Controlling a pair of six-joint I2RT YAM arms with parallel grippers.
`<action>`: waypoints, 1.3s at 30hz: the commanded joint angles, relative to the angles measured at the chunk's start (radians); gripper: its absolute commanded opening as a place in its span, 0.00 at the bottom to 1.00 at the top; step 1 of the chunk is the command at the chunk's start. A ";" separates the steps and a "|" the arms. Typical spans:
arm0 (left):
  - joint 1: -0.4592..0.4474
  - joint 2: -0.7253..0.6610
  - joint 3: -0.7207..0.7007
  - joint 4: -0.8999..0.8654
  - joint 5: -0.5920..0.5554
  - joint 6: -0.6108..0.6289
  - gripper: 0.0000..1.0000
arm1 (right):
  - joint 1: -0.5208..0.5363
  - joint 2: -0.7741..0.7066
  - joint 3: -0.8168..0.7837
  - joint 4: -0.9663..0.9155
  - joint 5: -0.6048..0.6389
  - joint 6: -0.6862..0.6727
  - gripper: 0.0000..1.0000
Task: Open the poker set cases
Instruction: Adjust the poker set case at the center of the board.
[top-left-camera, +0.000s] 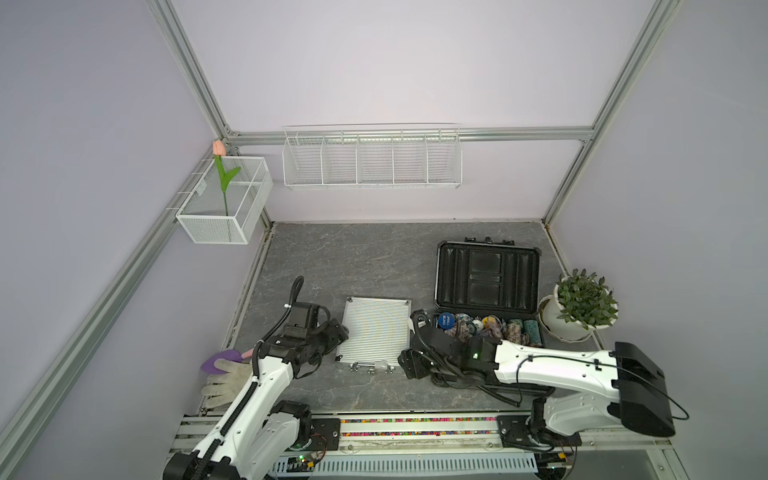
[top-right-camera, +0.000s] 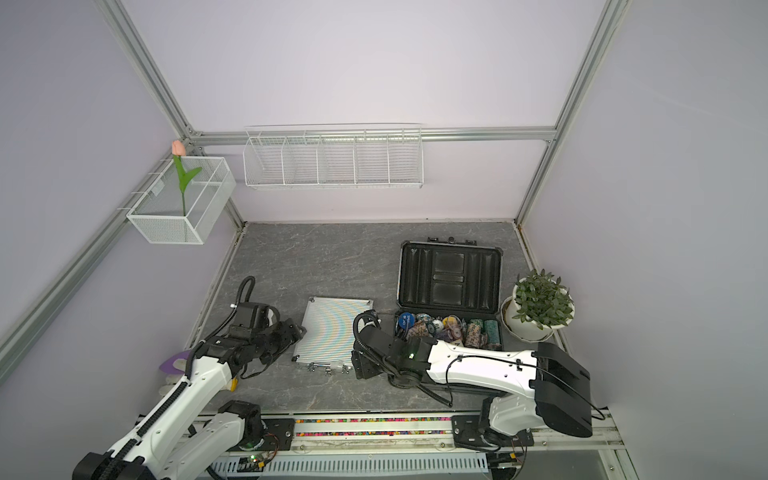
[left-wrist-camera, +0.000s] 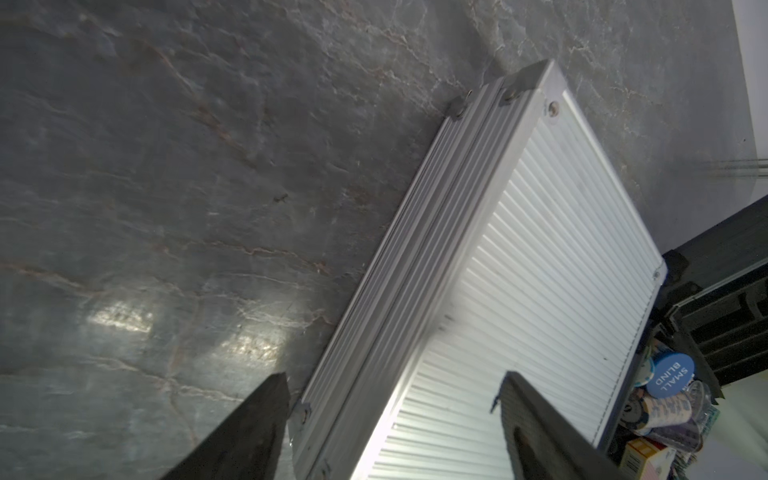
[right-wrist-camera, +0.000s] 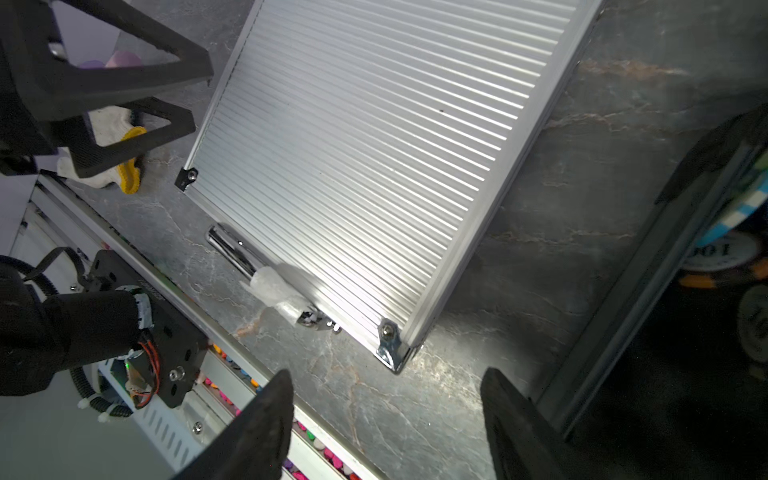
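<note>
Worktop (top-left-camera: 332, 257): grey marbled slab, and you have wide bare room beyond the silver case's far edge, up to the back wall.
Silver case (top-left-camera: 376, 328): closed and lying flat, ribbed lid up, with its handle (top-left-camera: 371, 367) on the edge that faces the rail (top-left-camera: 415, 428).
Left pincer (left-wrist-camera: 392, 380): open and holding nothing. It sits at the silver case's left edge, one finger over the lid and the other over bare worktop. You cannot judge contact.
Right pincer (right-wrist-camera: 386, 374): open and empty, just off the silver case's near right corner, over bare worktop.
Dark case (top-left-camera: 486, 276): right of the silver case and already open, lid raised on its far side, chips (top-left-camera: 490, 326) in the base.
Gap: only a narrow strip of worktop separates the silver case's right edge from the dark case, and the right arm lies over it.
Left margin: a glove (top-left-camera: 222, 380) and a purple trowel (top-left-camera: 224, 358) lie left of the silver case, near the worktop's edge.
Plant (top-left-camera: 582, 305): right of the silver case, just past the dark case.
</note>
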 joint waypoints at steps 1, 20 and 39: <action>0.006 -0.017 -0.020 0.034 0.030 -0.043 0.81 | -0.022 0.029 -0.032 0.065 -0.085 0.064 0.73; 0.005 -0.021 -0.085 0.069 0.149 -0.059 0.72 | -0.131 0.197 -0.026 0.266 -0.336 0.094 0.67; 0.005 -0.071 -0.111 0.081 0.173 -0.072 0.71 | -0.255 0.297 0.091 0.235 -0.389 -0.023 0.64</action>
